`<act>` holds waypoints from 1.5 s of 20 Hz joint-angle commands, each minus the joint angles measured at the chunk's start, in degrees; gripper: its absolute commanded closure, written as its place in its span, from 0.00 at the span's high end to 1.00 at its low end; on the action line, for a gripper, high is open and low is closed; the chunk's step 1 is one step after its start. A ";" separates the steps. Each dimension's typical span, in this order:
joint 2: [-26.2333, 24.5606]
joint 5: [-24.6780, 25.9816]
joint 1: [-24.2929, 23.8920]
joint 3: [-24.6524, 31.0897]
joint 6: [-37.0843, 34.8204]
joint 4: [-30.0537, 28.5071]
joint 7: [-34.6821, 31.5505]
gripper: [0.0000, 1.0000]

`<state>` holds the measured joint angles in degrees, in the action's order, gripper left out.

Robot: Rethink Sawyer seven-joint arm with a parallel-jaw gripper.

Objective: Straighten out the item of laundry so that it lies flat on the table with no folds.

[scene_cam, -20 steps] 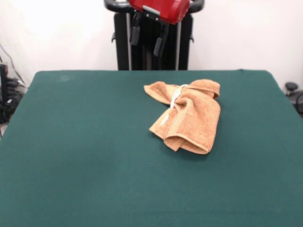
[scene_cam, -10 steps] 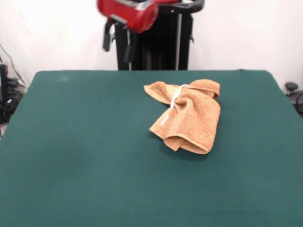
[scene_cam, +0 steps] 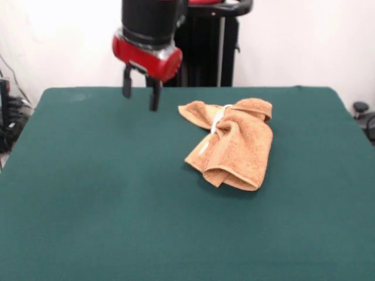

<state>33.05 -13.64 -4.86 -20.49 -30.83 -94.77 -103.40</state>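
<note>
The item of laundry (scene_cam: 232, 141), an orange-tan terry towel, lies bunched and folded over itself on the right half of the dark green table (scene_cam: 105, 193). A white tag strip (scene_cam: 217, 120) runs across its upper part. My gripper (scene_cam: 140, 96) hangs above the table's far side, to the left of the towel and clear of it. Its two black fingers stand apart, open, with nothing between them.
The black pedestal (scene_cam: 199, 50) stands behind the table's far edge. Cables and dark gear (scene_cam: 9, 117) sit off the left edge, and a dark object (scene_cam: 363, 114) off the right edge.
The arm has swung left and come down from the top of the picture toward the table. The towel has not moved.
</note>
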 commanded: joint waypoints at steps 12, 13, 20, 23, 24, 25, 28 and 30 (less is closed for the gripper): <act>-1.04 -1.52 1.25 15.61 -7.99 -6.69 -7.67 1.00; -0.74 -1.75 0.97 16.15 -8.13 -7.08 -7.43 1.00; -0.64 -1.13 1.76 16.13 -8.27 -7.61 -8.80 1.00; -1.98 -0.89 2.17 16.20 -6.01 -8.50 -9.25 1.00; -2.59 -0.86 2.30 16.34 -4.99 -8.82 -9.35 1.00; -3.08 -0.87 2.38 16.63 -3.96 -9.33 -9.36 1.00; -5.00 -0.24 3.45 16.69 -1.75 -9.76 -9.68 1.00; -6.68 1.08 6.00 14.37 -2.04 -8.41 -11.32 1.00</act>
<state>32.71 -13.51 -3.62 -10.24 -33.83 -98.53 -103.40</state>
